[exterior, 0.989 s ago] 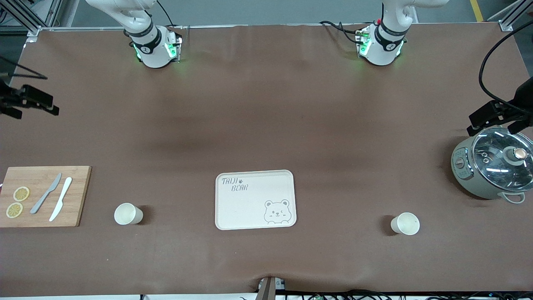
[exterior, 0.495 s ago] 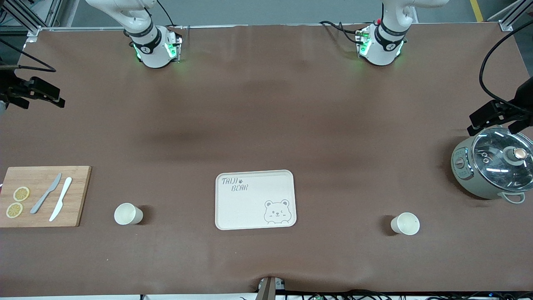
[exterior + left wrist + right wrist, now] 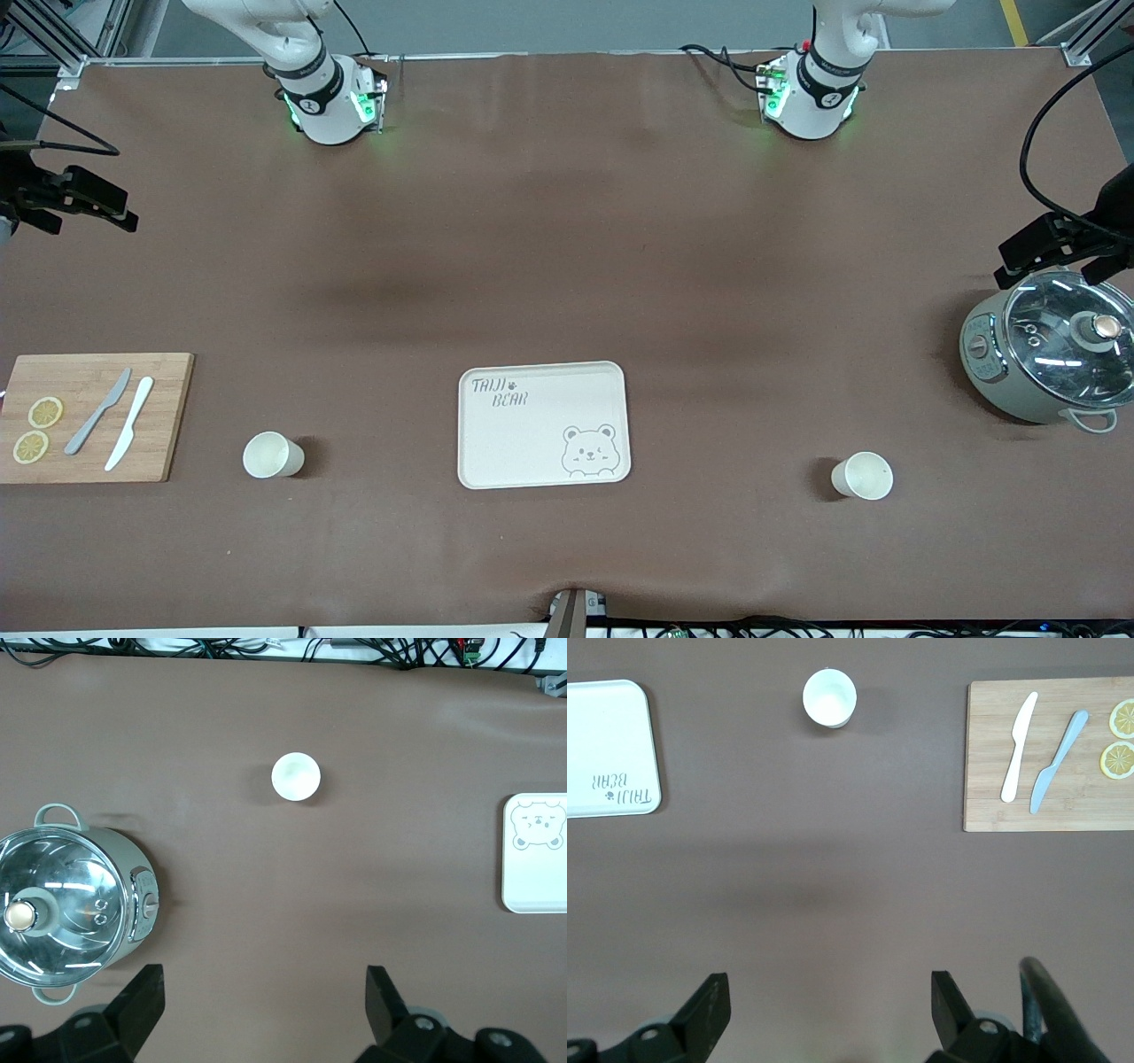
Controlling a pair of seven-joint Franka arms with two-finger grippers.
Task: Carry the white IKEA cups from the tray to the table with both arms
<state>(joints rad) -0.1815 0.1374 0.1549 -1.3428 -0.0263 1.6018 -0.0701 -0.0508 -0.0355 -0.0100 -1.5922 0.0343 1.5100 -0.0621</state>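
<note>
Two white IKEA cups stand upright on the brown table, one on each side of the bear-printed tray (image 3: 543, 425). One cup (image 3: 273, 455) is toward the right arm's end and shows in the right wrist view (image 3: 829, 698). The other cup (image 3: 862, 476) is toward the left arm's end and shows in the left wrist view (image 3: 295, 777). My right gripper (image 3: 84, 202) hangs high over the right arm's end of the table, open and empty (image 3: 830, 1005). My left gripper (image 3: 1050, 244) hangs above the pot, also open and empty (image 3: 264, 1001).
A wooden cutting board (image 3: 89, 416) with two knives and lemon slices lies beside the cup at the right arm's end. A grey-green pot with a glass lid (image 3: 1050, 354) stands at the left arm's end. Cables run along the table edge nearest the front camera.
My right gripper has shifted slightly over its end of the table. The left gripper, the cups and the tray have not moved.
</note>
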